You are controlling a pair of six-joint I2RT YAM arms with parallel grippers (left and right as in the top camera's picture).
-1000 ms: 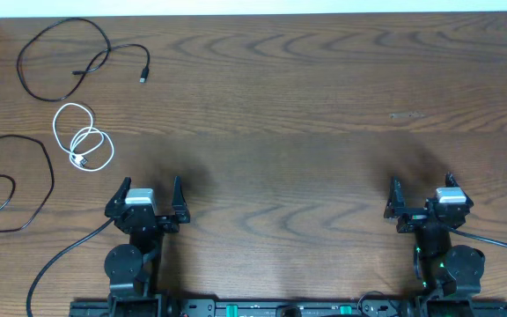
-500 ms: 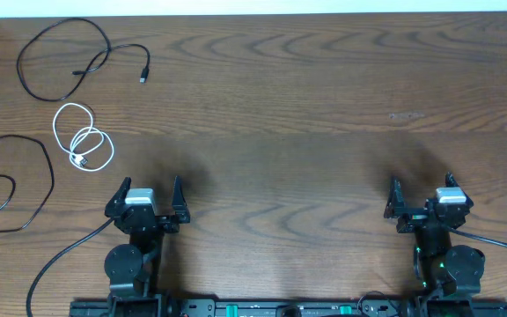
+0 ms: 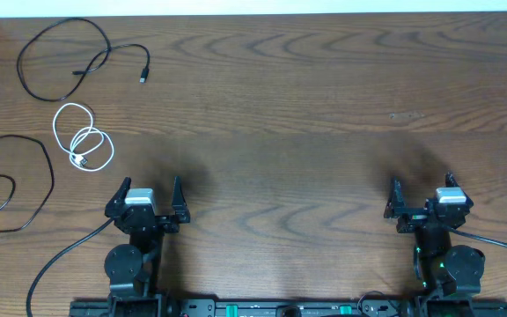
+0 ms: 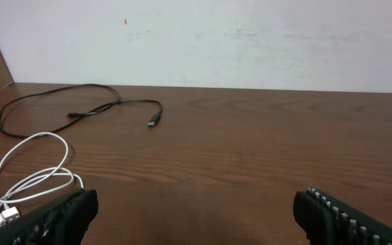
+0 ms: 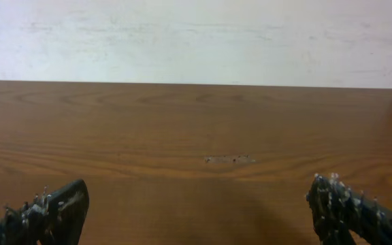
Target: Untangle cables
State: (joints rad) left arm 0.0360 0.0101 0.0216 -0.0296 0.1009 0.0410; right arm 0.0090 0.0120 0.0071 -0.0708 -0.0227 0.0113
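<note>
Overhead: three cables lie apart from one another on the far-left part of the table (image 3: 306, 114), none touching. The upper black cable (image 3: 104, 55) makes a big loop near the far left corner, and its tail runs right to a plug (image 3: 143, 77). The white cable (image 3: 86, 141) sits just nearer than it, coiled in a few small loops. The second black cable (image 3: 52, 180) loops at the left edge and is partly cut off by the frame. The left gripper (image 3: 150, 187) sits at the near edge with fingers spread wide; the white cable is near it, ahead and to its left. The right gripper (image 3: 422, 189) is also at the near edge, well apart from all the cables, with fingers wide too. Left wrist view: finger tips in the bottom corners, white coil just beside the left one, upper black cable further back toward the wall (image 4: 196, 34). Right wrist view: bare wood between the wide-set fingers.
</note>
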